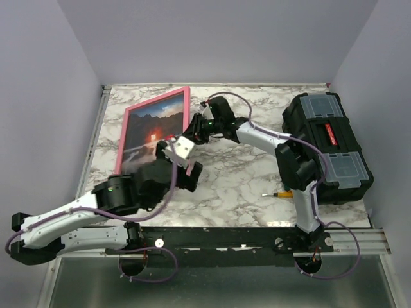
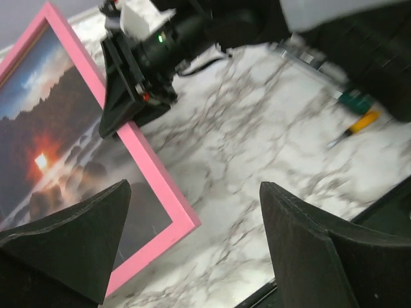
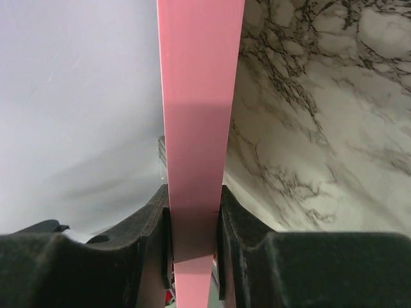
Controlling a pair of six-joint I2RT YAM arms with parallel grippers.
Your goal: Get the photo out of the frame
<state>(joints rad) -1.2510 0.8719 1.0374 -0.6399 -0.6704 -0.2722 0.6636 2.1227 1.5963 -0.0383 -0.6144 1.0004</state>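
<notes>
The frame (image 1: 186, 102) is in the upper left of the top view, its right side raised off the marble table (image 1: 237, 179), with the photo (image 1: 151, 131) in it, picture side up. The right pincer (image 1: 191, 131) is clamped on the frame's right rail, about midway along it. In the right wrist view the pink rail (image 3: 199, 96) runs up the middle, and both fingers (image 3: 151, 218) press on its sides.

The left pincer (image 1: 178, 160) hovers just below that grip with its jaws wide apart, holding nothing. In the left wrist view the frame's lower right corner (image 2: 183, 221) sits between the spread fingers (image 2: 90, 237), nearer the left one. I cannot tell whether they touch.

A screwdriver (image 1: 279, 193) lies lower right, beside a black toolbox (image 1: 327, 147).
</notes>
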